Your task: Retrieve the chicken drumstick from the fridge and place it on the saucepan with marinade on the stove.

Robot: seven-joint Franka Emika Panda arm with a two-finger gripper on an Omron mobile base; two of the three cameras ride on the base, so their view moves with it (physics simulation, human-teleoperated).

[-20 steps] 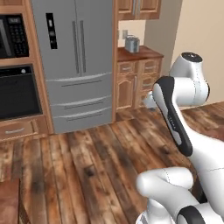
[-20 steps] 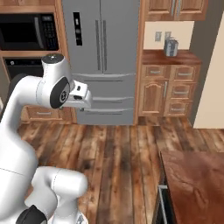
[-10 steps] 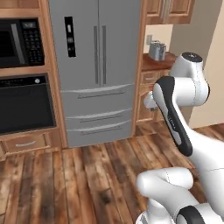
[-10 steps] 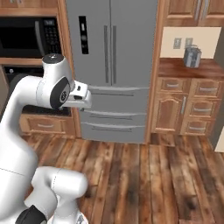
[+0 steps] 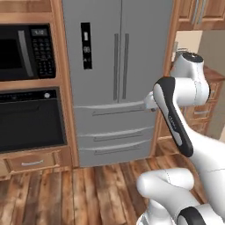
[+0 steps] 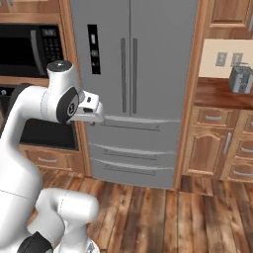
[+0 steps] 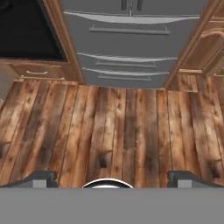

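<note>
1. You have the fridge (image 5: pixel 118 83) ahead of you in flat grey, its 2 bar handles a slightly darker grey and its display panel (image 5: pixel 86 45) black.
2. Your microwave (image 5: pixel 26 52) and the oven (image 5: pixel 30 121) below it are black.
3. The cabinets (image 6: pixel 217 143) around them are a warm reddish-brown wood.
4. The floor (image 7: pixel 113 131) under you is streaked brown planks with dark knots.
5. The toaster (image 6: pixel 240 79) is silver-grey.

Tall grey fridge (image 5: pixel 116 83) set between wooden cabinets, both upper doors shut, two vertical bar handles side by side at the centre seam, black display panel on the left door, three closed drawers stacked below, wooden floor in front
</note>
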